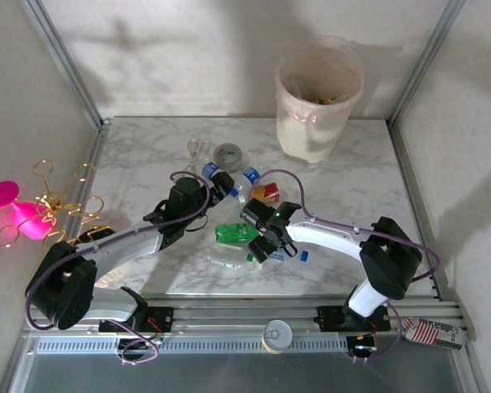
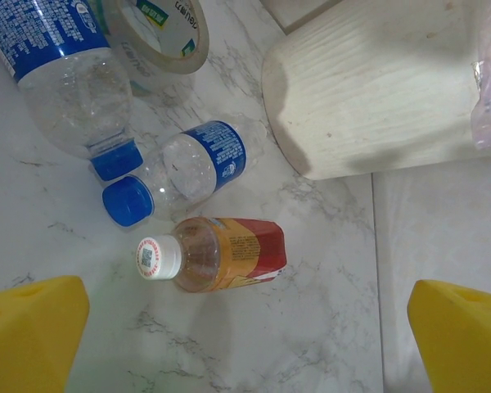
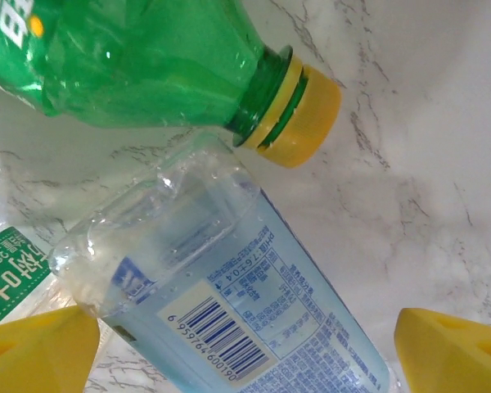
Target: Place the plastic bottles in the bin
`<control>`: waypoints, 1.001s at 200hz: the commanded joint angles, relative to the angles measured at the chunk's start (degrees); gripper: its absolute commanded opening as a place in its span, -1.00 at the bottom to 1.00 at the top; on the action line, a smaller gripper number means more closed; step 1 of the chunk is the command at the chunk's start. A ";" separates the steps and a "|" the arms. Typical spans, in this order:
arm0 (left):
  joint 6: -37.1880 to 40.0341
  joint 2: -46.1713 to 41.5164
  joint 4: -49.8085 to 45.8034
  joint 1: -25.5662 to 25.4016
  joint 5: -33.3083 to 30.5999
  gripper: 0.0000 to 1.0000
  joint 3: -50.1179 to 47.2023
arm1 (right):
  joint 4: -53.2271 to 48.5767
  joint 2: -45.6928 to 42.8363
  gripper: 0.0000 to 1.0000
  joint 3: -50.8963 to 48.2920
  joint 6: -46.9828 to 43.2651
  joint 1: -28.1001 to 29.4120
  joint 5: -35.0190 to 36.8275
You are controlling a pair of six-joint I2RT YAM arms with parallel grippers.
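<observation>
R jaws were wide open, empty, straddling the clear bottle [image 3: 229, 303]; its long axis ran skewed across your closing line. L jaws, also open/empty, sat farther from it.

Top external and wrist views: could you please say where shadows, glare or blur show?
Top external: a pink object glows overexposed; shadows lie on the table. Left wrist: a shadow crosses the bin. Right wrist: the clear bottle shows a sharp barcode.
</observation>
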 commanded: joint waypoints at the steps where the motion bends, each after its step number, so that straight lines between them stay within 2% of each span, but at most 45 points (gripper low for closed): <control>1: 0.27 -1.49 -0.14 0.58 -0.74 0.99 -0.91 | -0.03 0.51 0.81 -0.03 -1.31 -0.76 1.83; 74: -0.56 -3.05 -0.44 0.58 -1.26 0.99 -1.67 | 6.17 2.03 0.67 -4.04 -3.07 -3.03 -0.83; 143: -1.24 -3.17 -0.05 0.59 -1.37 0.99 -2.31 | 8.13 3.01 0.44 -5.46 -4.12 -3.47 -1.59; 186: -1.10 -2.91 0.06 0.58 -1.61 0.99 -2.15 | 8.31 0.45 0.14 -4.58 -5.71 -3.52 -2.17; 200: -1.07 -2.82 -0.09 0.65 -1.71 0.99 -2.12 | 7.91 -1.06 0.10 -4.03 -6.55 -3.92 -2.64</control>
